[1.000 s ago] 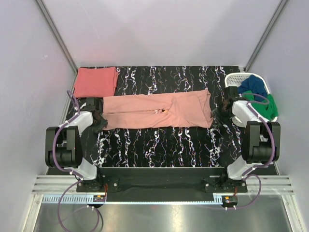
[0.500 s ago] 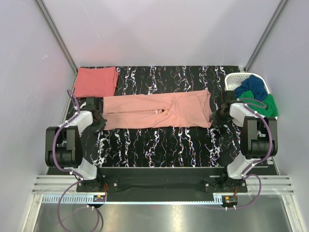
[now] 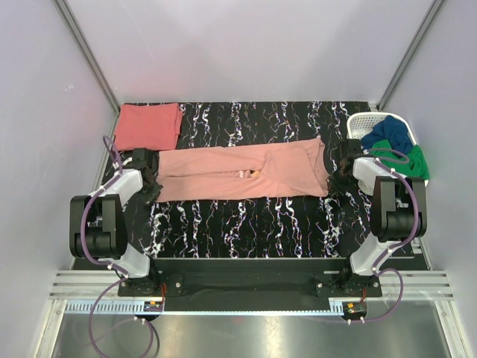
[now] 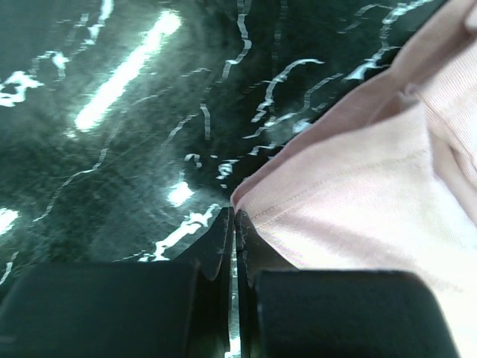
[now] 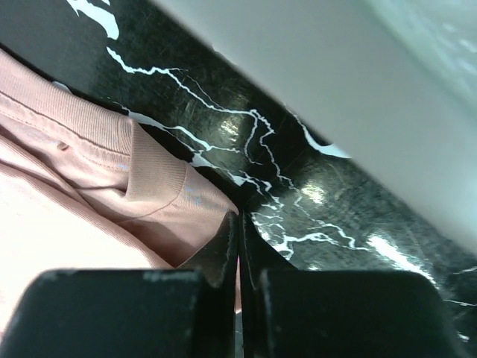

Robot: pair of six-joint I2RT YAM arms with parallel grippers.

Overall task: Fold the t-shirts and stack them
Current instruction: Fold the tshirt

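A pale salmon-pink t-shirt [image 3: 242,171] lies as a long band across the black marbled table [image 3: 246,224], with a small orange tag [image 3: 253,172] near its middle. A coral-red t-shirt [image 3: 148,126] rests folded at the back left. My left gripper [image 3: 154,186] is at the band's near left corner. In the left wrist view my left gripper [image 4: 234,212] is shut, with the hemmed corner of the pink shirt [image 4: 358,194] at its tips. My right gripper [image 3: 337,181] is at the band's right end. In the right wrist view my right gripper [image 5: 238,216] is shut on the pink shirt [image 5: 74,186], and pink shows between its fingers.
A white basket [image 3: 365,119] stands at the right edge, just behind the right arm. It holds a blue cloth [image 3: 391,133] and a green cloth [image 3: 414,158]. Grey walls enclose the table on three sides.
My right gripper came down onto the pink shirt's right end and shut. My left gripper shut at the near left corner and edged slightly to the left.
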